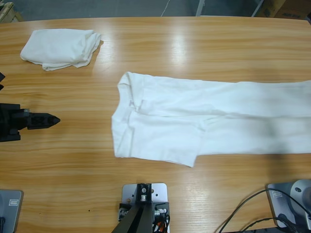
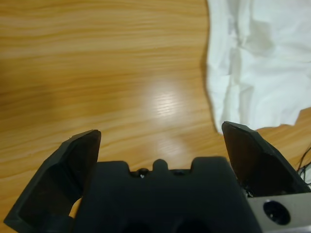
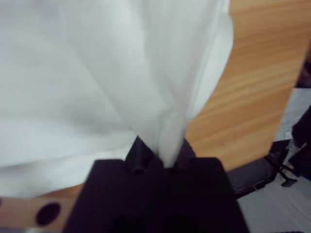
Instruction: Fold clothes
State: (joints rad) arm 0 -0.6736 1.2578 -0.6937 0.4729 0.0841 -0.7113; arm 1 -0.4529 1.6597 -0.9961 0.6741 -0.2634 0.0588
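Observation:
A large white T-shirt (image 1: 204, 119) lies across the middle and right of the wooden table (image 1: 194, 43), folded lengthwise into a long band that runs off the right edge. My left gripper (image 1: 56, 120) hovers low at the far left, pointing toward the shirt and well apart from it. In the left wrist view that gripper (image 2: 160, 133) is open with bare wood between its jaws, and the shirt's edge (image 2: 262, 63) lies ahead to the right. My right gripper (image 3: 158, 155) is shut on a bunched pinch of the shirt (image 3: 97, 73); it is outside the high view.
A second white T-shirt (image 1: 60, 47) lies folded in a small bundle at the table's far left corner. Black cables (image 1: 252, 213) trail over the near right edge. Bare wood separates the left gripper from the large shirt.

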